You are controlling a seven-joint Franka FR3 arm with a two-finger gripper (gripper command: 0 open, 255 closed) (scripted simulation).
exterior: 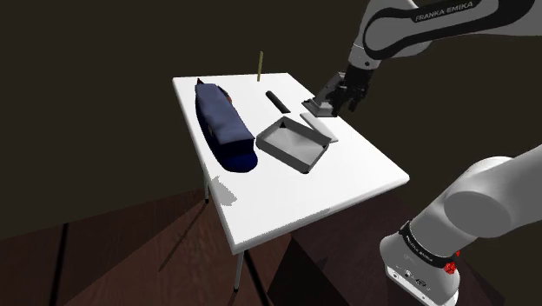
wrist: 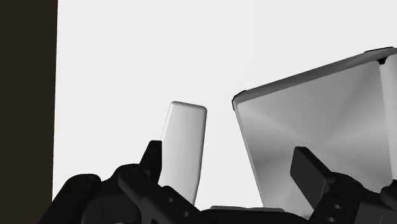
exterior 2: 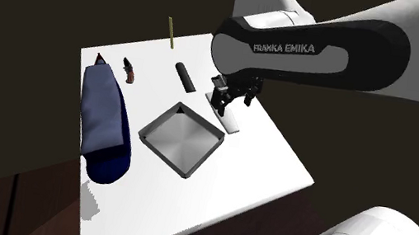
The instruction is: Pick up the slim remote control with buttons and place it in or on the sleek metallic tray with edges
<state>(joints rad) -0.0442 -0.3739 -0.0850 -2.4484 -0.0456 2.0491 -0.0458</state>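
The hand [wrist: 226, 147] is open: its two black fingers [wrist: 153, 158] stand well apart and clasp nothing. It hangs low over the bench [exterior: 287, 196], near the long edge on the stand's side.

One remote [wrist: 184, 143], drawn as a plain pale grey slab, lies flat on the bench under the hand. In the wrist view it runs up between the two fingers, close beside one of them; whether that finger touches it cannot be told. No buttons can be made out on it. In the second exterior view the remote [exterior 2: 230, 122] shows just below the fingertips.

One square grey tray [exterior: 295, 143] with raised edges sits about the middle of the bench, just beside the remote on the side away from the stand's edge. It shines like metal and holds nothing.

One black bar [exterior 2: 184, 77] lies past the tray towards the far short edge, apart from tray and remote. One thin yellowish stick [exterior: 261, 63] stands upright at that far edge.

One long dark blue bag [exterior: 224, 126] lies along the long edge opposite the stand, well apart from the hand. One small brown-red thing [exterior 2: 128, 69] lies between the bag's far end and the black bar; what it is cannot be told.
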